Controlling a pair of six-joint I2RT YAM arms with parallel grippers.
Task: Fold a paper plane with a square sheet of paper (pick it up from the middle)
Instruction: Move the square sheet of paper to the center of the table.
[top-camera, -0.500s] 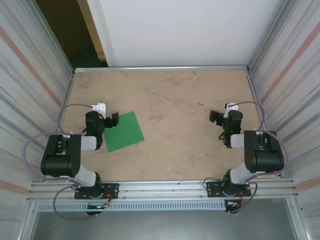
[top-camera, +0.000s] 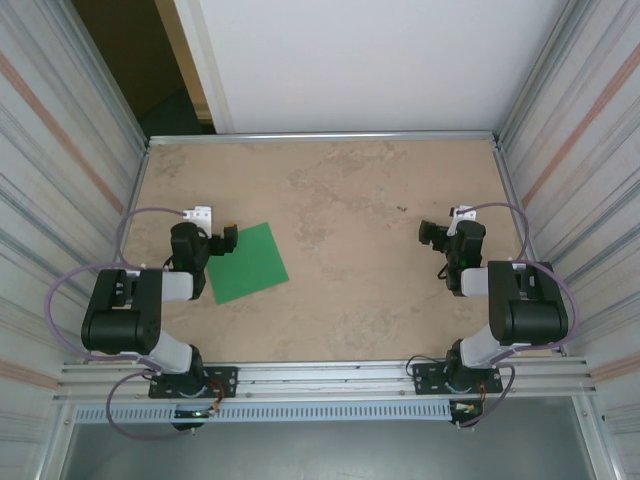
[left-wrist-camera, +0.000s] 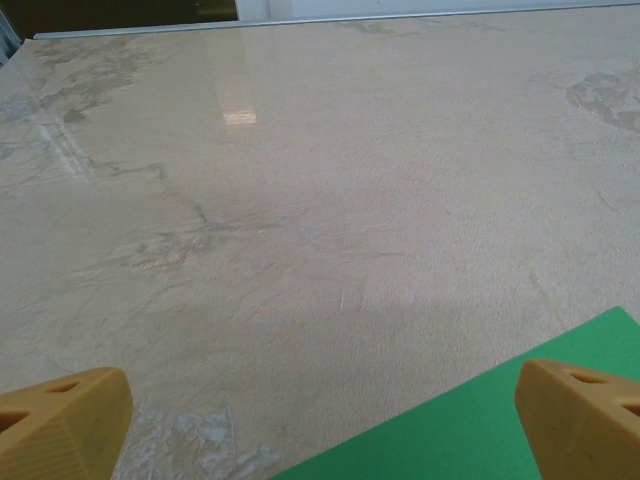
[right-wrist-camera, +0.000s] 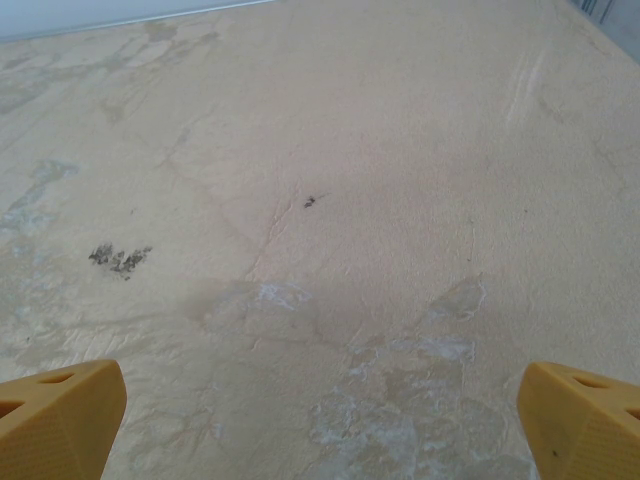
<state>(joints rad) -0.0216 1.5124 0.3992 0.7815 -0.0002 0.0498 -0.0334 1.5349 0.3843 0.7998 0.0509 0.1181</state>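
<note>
The square sheet of paper (top-camera: 250, 262) lies flat on the table, bright green and unfolded, left of centre. My left gripper (top-camera: 224, 240) sits at the sheet's left edge, open. In the left wrist view the green sheet (left-wrist-camera: 500, 430) fills the lower right corner, with one yellow fingertip (left-wrist-camera: 585, 415) over it and the left gripper (left-wrist-camera: 322, 425) wide apart with nothing between its fingers. My right gripper (top-camera: 432, 235) rests on the right side of the table, far from the paper. It is open over bare table (right-wrist-camera: 322, 420).
The beige stone-patterned table (top-camera: 360, 190) is boxed in by striped walls (top-camera: 60, 150) left and right and a white panel (top-camera: 360, 60) at the back. A metal rail (top-camera: 330, 375) runs along the near edge by the arm bases.
</note>
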